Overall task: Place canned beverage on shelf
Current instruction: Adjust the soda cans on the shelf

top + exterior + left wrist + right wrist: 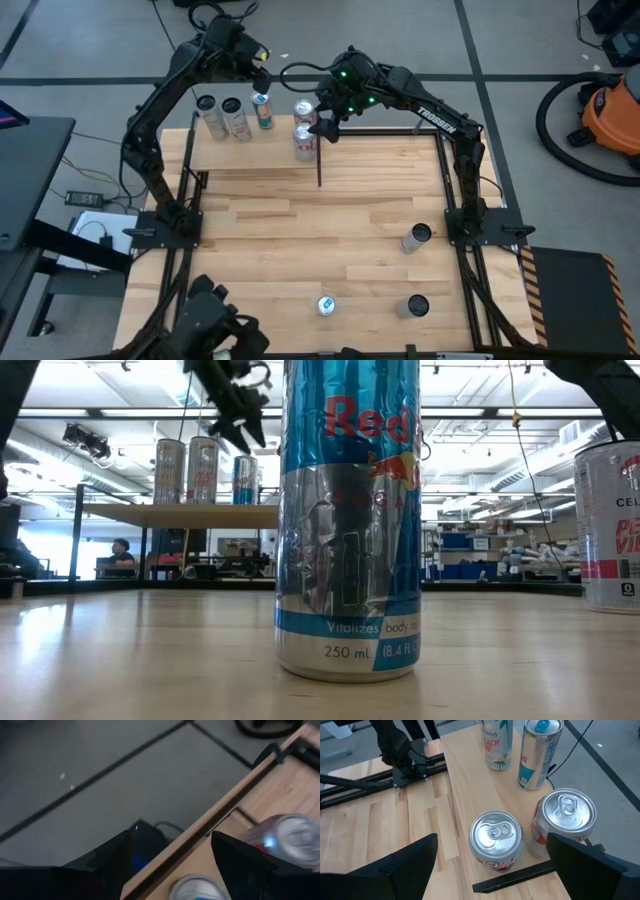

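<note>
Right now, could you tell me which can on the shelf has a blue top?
The blue-and-silver can, the middle of five on the shelf, below the left pincer; the others have black or plain silver tops.

The shelf stands over the table's far left part, five cans upright on it: two silver cans at its left, a blue can mid-back, two red-lettered cans at its right end. Three cans sit on the table, well clear of the shelf.
</note>
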`<state>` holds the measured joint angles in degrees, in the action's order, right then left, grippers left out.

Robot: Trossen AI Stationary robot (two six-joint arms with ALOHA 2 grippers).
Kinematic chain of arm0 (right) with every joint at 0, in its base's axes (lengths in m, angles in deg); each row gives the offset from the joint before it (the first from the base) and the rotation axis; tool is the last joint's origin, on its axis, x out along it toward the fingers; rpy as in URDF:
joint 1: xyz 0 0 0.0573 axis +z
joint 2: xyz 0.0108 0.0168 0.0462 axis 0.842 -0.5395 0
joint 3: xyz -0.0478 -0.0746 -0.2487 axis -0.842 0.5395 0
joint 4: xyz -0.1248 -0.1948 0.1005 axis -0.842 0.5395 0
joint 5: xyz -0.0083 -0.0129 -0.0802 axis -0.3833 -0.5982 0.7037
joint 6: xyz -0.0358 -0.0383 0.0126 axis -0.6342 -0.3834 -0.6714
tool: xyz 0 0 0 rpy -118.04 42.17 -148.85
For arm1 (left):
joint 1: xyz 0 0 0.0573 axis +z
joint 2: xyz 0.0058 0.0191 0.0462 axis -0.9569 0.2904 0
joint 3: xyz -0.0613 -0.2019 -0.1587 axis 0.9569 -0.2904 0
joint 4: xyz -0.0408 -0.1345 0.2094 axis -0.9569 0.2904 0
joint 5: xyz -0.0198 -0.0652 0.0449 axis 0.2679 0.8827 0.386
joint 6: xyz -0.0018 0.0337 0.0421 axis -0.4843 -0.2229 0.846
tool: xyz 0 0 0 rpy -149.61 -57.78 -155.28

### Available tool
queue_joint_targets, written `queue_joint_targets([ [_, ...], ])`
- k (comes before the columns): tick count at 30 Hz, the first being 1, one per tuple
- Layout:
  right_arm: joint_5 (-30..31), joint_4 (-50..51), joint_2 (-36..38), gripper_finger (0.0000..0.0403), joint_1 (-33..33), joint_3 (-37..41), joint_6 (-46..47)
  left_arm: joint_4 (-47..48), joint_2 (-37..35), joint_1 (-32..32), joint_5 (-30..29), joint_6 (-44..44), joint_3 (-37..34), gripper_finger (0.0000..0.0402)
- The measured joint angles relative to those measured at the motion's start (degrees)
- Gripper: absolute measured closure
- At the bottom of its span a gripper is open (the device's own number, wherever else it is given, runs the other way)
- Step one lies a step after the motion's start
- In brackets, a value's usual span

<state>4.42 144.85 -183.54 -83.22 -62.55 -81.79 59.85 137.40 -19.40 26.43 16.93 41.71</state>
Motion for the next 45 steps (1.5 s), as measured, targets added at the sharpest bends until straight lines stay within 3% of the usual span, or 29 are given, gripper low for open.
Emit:
queue_joint_targets([
  [22, 0.0, 0.4, 0.0, 0.0021, 0.0, 0.0, -0.1, 6.0, 2.6, 1.0, 0.4, -1.6, 0.0, 0.0127],
  [30, 0.0, 0.4, 0.0, 0.0021, 0.0, 0.0, -0.1, 6.0, 2.7, 1.1, -2.1, -0.3, 0.0, 0.0129],
  [41, 0.0, 0.5, 0.0, 0.0021, 0.0, 0.0, -0.1, 7.2, 2.7, 1.1, -2.4, -0.3, 0.0, 0.0195],
  [45, 0.0, 0.5, 0.0, 0.0021, 0.0, 0.0, -0.1, 8.2, 2.7, 1.1, -5.9, -0.3, 0.0, 0.0218],
])
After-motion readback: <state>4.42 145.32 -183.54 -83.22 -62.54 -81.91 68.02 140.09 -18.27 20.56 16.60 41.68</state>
